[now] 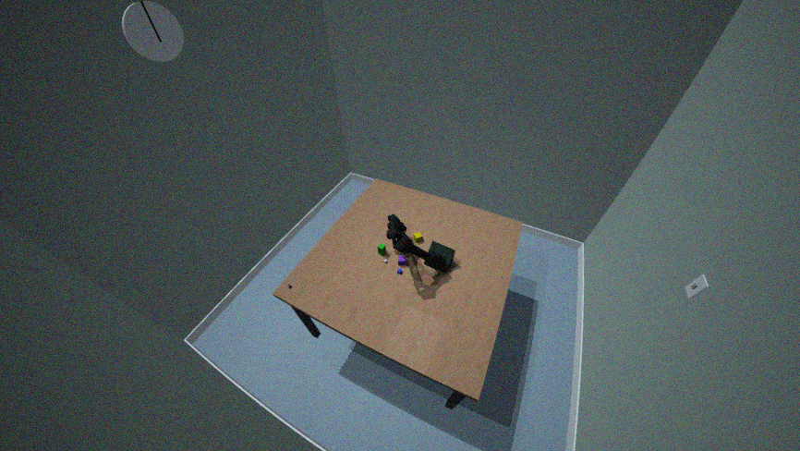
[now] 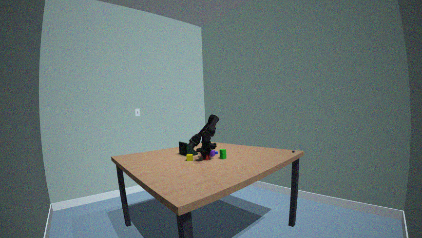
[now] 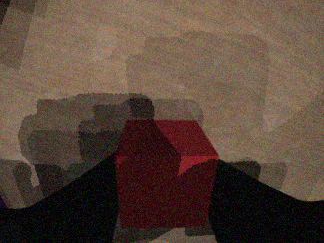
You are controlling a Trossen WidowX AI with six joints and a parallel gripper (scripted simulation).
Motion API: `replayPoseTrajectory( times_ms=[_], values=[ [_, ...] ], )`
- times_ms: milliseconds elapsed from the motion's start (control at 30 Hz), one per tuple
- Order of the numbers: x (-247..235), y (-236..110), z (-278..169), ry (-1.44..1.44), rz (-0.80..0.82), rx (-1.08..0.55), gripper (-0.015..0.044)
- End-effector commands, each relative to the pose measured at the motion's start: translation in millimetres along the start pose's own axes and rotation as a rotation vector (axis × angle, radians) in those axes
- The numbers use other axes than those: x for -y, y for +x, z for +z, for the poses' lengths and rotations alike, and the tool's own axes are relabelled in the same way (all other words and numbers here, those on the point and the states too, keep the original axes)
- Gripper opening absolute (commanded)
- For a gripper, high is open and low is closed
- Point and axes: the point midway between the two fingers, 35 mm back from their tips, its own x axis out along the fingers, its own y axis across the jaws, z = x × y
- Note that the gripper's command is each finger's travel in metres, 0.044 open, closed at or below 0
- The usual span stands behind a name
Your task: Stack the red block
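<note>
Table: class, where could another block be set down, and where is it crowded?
Bare wood runs along the table edges, from the corner with the dark speck to the near edge. Crowded: the middle, where gripper grips the red block between yellow block and green tower.

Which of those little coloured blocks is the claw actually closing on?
The red block. It sits between the gripper fingers, both touching its sides; the yellow block and green tower stand apart, untouched.
</note>
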Motion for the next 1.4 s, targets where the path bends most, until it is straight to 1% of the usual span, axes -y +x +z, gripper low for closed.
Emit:
replayPoseTrajectory(
  times_ms=[0,100,267,567,967,1233,1367],
  values=[
    [-0.4,0.0,0.6,0.003,0.003,0.003,0.0151],
    [-0.4,0.0,0.6,0.003,0.003,0.003,0.0131],
    [0.2,-12.8,0.6,0.003,0.002,0.003,0.0000],
    [0.7,-61.7,-0.1,0.004,0.001,0.002,0.0000],
    [0.9,-116.7,-0.4,0.004,0.000,0.000,0.0000],
    [0.8,-119.5,1.4,0.004,-0.001,0.000,0.0000],
    [-7.9,-121.1,20.3,0.005,-0.005,0.000,0.0000]
  ],
)
